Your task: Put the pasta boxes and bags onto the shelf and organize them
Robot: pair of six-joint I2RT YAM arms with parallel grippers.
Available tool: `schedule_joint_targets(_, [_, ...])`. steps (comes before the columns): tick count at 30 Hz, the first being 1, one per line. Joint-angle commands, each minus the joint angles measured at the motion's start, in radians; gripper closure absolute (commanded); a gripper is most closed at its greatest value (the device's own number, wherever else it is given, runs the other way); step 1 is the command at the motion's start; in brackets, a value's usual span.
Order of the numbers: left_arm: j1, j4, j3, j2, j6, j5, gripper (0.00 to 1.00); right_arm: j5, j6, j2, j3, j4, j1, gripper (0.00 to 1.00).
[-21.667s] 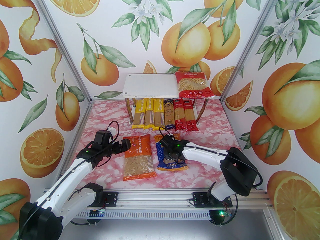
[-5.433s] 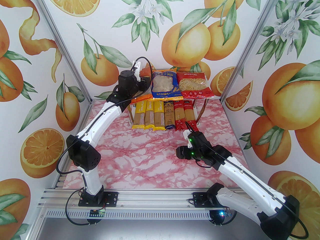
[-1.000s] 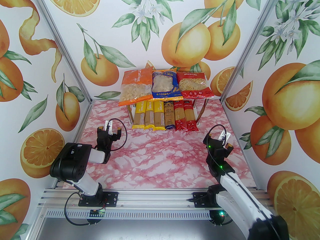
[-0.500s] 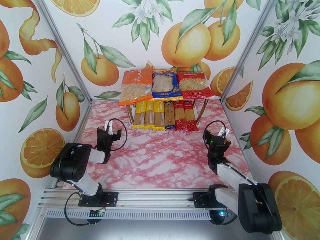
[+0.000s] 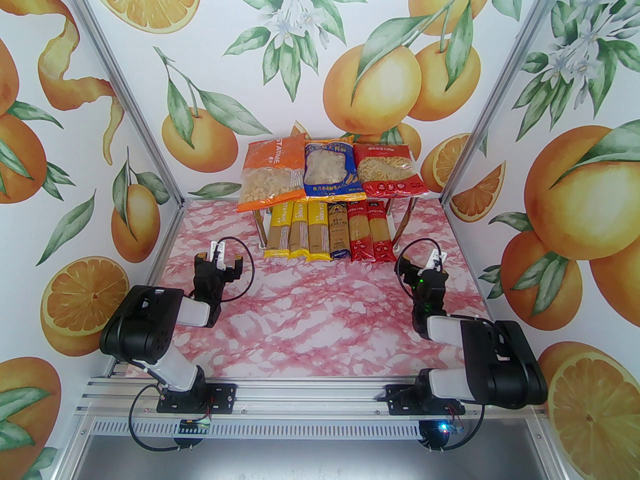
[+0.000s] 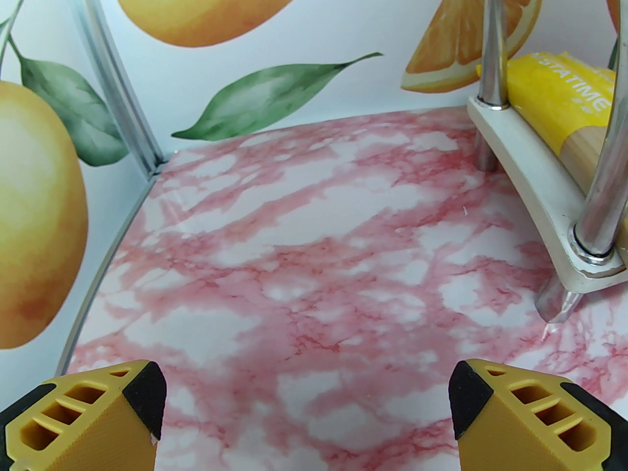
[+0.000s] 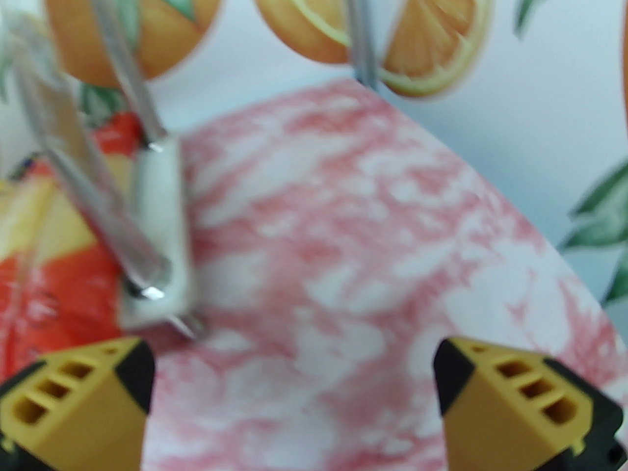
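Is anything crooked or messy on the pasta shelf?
Yes. The orange bag on the top board sits tilted, and its near left corner hangs past the edge of the shelf. The blue bag and red bag beside it lie straighter.

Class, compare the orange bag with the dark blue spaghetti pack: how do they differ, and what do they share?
The orange bag is wide; the dark blue spaghetti pack is long and narrow. The orange bag lies on the upper tier of the shelf; the dark blue spaghetti pack lies on the lower tier. Both show pasta inside.
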Motion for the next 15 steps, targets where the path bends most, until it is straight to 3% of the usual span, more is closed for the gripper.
schedule_joint_targets(1, [0.008, 0.009, 0.025, -0.001, -0.007, 0.009, 0.0, -0.11, -0.053, 0.024, 0.021, 0.075, 0.007, 0.0])
schedule_joint_targets(4, [0.008, 0.006, 0.027, -0.001, -0.009, 0.009, 0.0, -0.102, -0.1, 0.06, 0.049, 0.043, 0.044, 0.0])
schedule_joint_targets(6, [0.008, 0.006, 0.027, -0.001, -0.009, 0.01, 0.0, -0.046, -0.119, 0.157, 0.038, 0.2, 0.08, 0.0])
schedule_joint_targets(8, [0.01, 0.006, 0.027, -0.001, -0.009, 0.01, 0.0, 0.022, -0.119, 0.099, 0.065, 0.033, 0.095, 0.0])
schedule_joint_targets(10, [0.01, 0.006, 0.027, -0.001, -0.009, 0.01, 0.0, 0.089, -0.117, 0.137, 0.057, 0.123, 0.11, 0.0])
schedule_joint_targets(12, [0.009, 0.003, 0.028, -0.001, -0.01, 0.009, 0.0, 0.16, -0.123, 0.121, 0.08, 0.038, 0.14, 0.0])
schedule_joint_targets(15, [0.013, -0.003, 0.031, -0.001, -0.017, 0.006, 0.0, 0.194, -0.122, 0.126, 0.073, 0.065, 0.145, 0.0])
